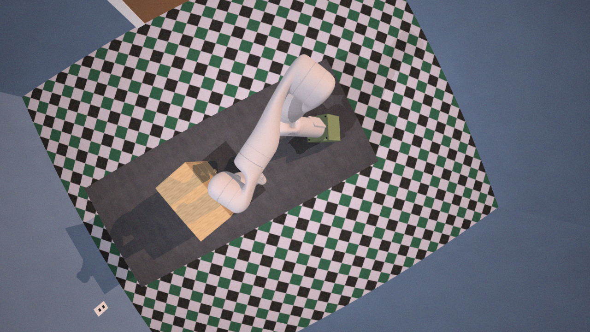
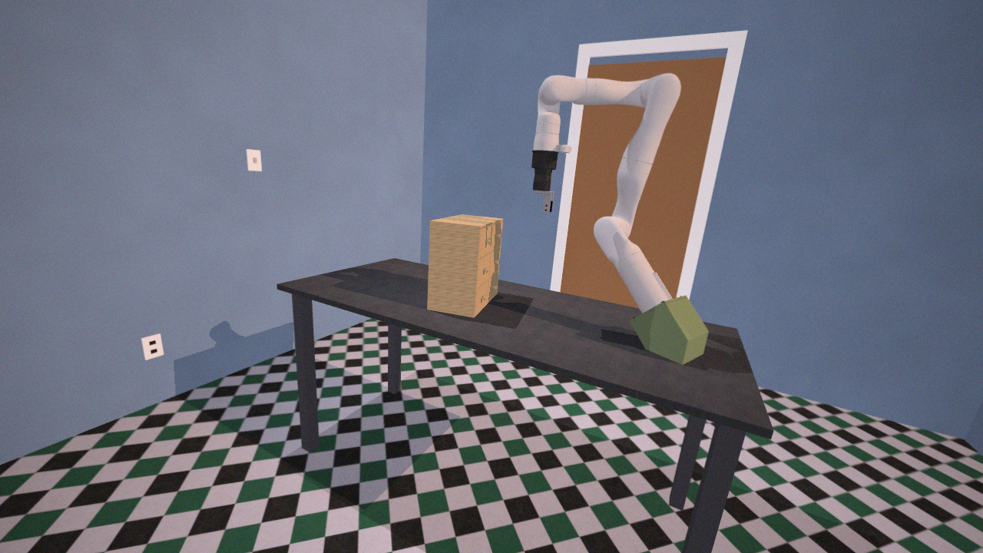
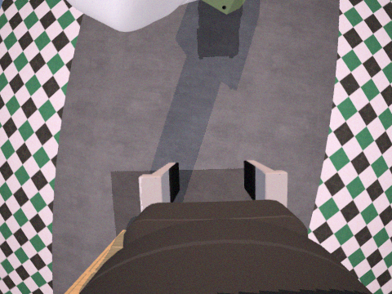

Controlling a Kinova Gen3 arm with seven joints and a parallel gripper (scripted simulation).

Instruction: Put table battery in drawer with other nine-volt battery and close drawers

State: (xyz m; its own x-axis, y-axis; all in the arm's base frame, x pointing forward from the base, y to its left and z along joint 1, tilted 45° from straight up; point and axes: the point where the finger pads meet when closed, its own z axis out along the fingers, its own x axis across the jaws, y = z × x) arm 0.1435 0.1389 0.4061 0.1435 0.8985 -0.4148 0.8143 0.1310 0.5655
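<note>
The wooden chest (image 1: 187,198) (image 2: 451,264) stands upright on the dark table (image 1: 350,152) (image 2: 563,352) (image 3: 286,102). A sliver of the chest (image 3: 97,260) shows at the lower left in the wrist view. In the exterior view, its handled drawer fronts (image 2: 488,275) face right, seen at a steep angle; they look pushed in. My gripper (image 2: 547,209) (image 3: 211,175) is open and empty, pointing down, higher than the chest's top and beyond its front side. In the top view the arm hides the gripper. No nine-volt battery is visible in any view; the drawers' contents are hidden.
The green arm base (image 1: 333,128) (image 2: 676,333) (image 3: 227,6) stands at the other end of the table. The white arm (image 1: 259,144) (image 2: 635,157) arches above the table and partly covers the chest in the top view. Shadows darken the table around the chest.
</note>
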